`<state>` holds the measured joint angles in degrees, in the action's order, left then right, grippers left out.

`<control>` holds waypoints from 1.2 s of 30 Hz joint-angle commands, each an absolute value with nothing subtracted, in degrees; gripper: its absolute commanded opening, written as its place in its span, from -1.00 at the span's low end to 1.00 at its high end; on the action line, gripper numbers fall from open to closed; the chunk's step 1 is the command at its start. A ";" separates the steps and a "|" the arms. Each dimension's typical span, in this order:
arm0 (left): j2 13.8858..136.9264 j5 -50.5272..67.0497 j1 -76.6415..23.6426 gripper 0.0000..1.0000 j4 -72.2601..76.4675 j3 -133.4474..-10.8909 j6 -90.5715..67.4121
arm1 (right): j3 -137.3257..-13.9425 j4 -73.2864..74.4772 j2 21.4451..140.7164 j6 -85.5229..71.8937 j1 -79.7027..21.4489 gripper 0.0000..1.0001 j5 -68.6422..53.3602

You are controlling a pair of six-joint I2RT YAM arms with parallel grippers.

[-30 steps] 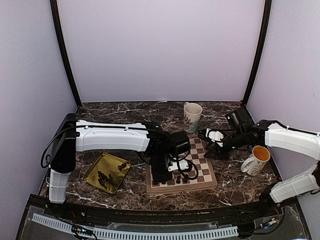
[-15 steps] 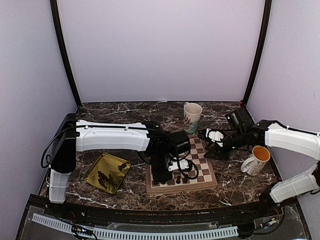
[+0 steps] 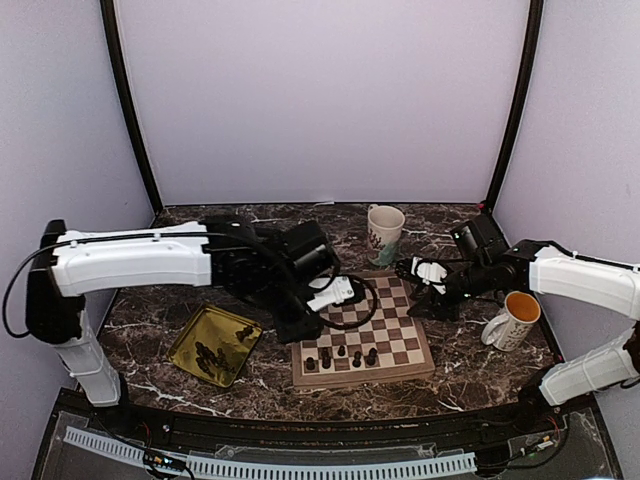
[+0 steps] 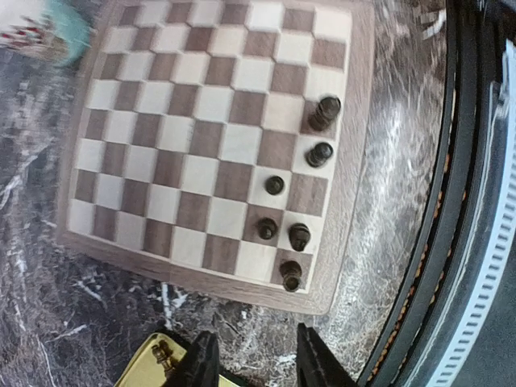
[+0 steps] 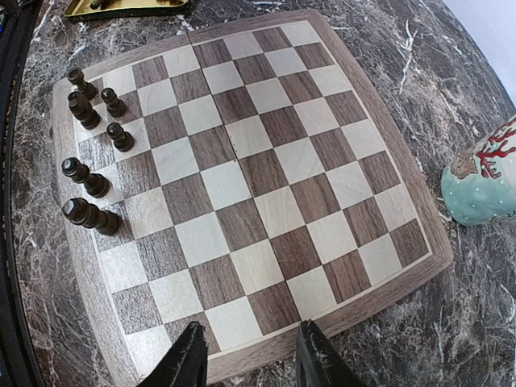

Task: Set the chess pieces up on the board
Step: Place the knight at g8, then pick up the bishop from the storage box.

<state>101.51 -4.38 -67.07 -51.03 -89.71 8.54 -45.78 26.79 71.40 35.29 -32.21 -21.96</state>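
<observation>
**Left gripper (image 4: 254, 355) and right gripper (image 5: 251, 351): both released, empty**

Left hangs by the left edge of the square brown-and-cream chequered wooden board (image 3: 395, 310); right hangs at its far right corner. Shiny gold square tray (image 3: 215, 328) lies left of the board. Six tiny dark chess pieces (image 4: 299, 236) stand along the board's near edge.
</observation>
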 commanded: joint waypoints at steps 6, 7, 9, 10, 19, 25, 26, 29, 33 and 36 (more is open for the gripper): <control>80.90 -12.08 -54.00 -0.10 -38.55 -68.67 -9.96 | -45.78 26.28 72.50 35.46 -31.90 -0.23 -23.67; 80.63 -12.54 -51.80 -0.06 -39.44 -67.36 -11.97 | -45.79 26.23 72.55 35.49 -31.90 -0.23 -23.72; 81.50 -11.22 -47.64 -0.06 -42.89 -65.89 -15.43 | -45.79 26.28 72.75 35.44 -31.90 -0.23 -23.82; 81.96 -10.23 -46.41 -0.07 -43.85 -65.06 -15.86 | -45.82 26.32 72.77 35.43 -31.90 -0.23 -23.90; 88.76 -2.16 -42.19 -0.11 -43.82 -59.58 -14.77 | -46.05 26.62 73.54 35.57 -31.90 -0.23 -24.24; 93.58 -1.25 -42.19 -0.12 -42.05 -60.54 -11.91 | -45.97 26.63 73.56 35.38 -31.90 -0.23 -24.02; 94.26 -1.27 -42.17 -0.14 -42.15 -60.93 -11.44 | -45.93 26.64 73.56 35.42 -31.88 -0.22 -23.93; 96.06 -1.08 -42.15 -0.17 -42.45 -62.09 -10.28 | -45.98 26.64 73.56 35.48 -31.89 -0.23 -23.66; 97.97 -2.38 -42.14 -0.20 -43.25 -63.03 -9.61 | -46.04 26.67 73.87 35.44 -31.90 -0.22 -23.55; 99.25 -3.26 -42.02 -0.23 -43.51 -63.28 -9.14 | -46.06 26.72 74.07 35.44 -31.85 -0.23 -23.64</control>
<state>98.28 -2.24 -42.35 -42.04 -61.93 -10.79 -45.78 27.00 73.58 35.31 -32.21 -23.33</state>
